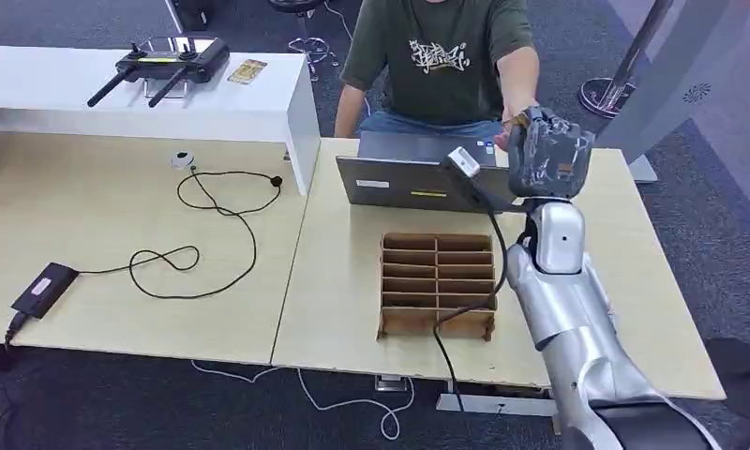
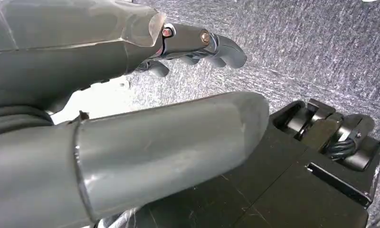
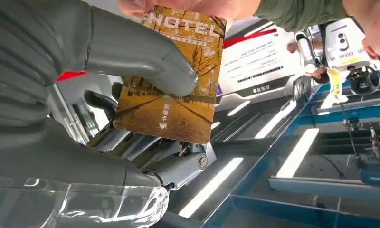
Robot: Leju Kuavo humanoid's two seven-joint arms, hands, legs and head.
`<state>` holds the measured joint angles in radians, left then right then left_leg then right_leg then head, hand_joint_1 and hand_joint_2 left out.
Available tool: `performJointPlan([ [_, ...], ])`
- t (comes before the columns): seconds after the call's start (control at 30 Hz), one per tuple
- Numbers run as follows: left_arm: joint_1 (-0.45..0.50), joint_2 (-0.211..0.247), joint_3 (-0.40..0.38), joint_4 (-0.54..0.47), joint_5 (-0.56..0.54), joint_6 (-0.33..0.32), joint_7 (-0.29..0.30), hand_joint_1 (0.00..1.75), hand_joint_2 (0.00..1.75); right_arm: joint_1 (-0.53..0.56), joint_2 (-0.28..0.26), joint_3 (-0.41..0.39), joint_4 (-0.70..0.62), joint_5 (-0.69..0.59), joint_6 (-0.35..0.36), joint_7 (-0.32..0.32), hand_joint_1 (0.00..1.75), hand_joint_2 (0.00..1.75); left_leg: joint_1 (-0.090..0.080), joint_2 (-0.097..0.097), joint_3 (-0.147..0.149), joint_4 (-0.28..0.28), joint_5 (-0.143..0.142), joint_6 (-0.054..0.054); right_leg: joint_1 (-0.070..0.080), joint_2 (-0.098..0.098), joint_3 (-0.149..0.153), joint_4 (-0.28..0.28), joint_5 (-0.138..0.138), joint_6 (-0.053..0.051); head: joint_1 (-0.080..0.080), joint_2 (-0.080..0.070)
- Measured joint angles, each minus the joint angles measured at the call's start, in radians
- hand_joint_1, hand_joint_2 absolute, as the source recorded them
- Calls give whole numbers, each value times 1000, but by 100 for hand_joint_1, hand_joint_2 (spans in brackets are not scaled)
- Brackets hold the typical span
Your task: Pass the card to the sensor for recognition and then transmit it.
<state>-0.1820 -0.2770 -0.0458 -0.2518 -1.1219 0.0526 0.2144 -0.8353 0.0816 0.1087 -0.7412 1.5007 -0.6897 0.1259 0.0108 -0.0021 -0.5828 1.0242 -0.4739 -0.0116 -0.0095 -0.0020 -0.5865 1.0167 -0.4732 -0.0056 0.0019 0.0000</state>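
Observation:
A yellow-orange hotel card [image 3: 171,90] sits pinched in my right hand [image 3: 131,109], with the thumb [image 3: 145,54] pressed on its face and the fingers behind it. A person's fingers [image 3: 178,5] hold the card's far edge. Seen from the head, my right hand [image 1: 550,152] is raised over the table's far side against the person's hand [image 1: 512,127]; the card is hidden there. A small white sensor [image 1: 463,161] on a black cable stands at the laptop [image 1: 413,178]. My left hand [image 2: 197,45] hangs over the carpet holding nothing.
A cardboard divider box [image 1: 437,284] lies on the table before the laptop. The person [image 1: 437,61] sits behind it. A white shelf [image 1: 259,103] at the back left carries a controller [image 1: 170,61] and another card [image 1: 247,71]. A power brick [image 1: 43,289] and cable lie left.

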Motion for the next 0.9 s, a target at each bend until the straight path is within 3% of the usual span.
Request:
performJointPlan([
  [0.9,0,-1,0,0,0,-3,9,0,0,-41,1,0,58,-9,0,6,175,175,0,0,0,0,0,0,0,0,0,0,0,0,0,0],
])
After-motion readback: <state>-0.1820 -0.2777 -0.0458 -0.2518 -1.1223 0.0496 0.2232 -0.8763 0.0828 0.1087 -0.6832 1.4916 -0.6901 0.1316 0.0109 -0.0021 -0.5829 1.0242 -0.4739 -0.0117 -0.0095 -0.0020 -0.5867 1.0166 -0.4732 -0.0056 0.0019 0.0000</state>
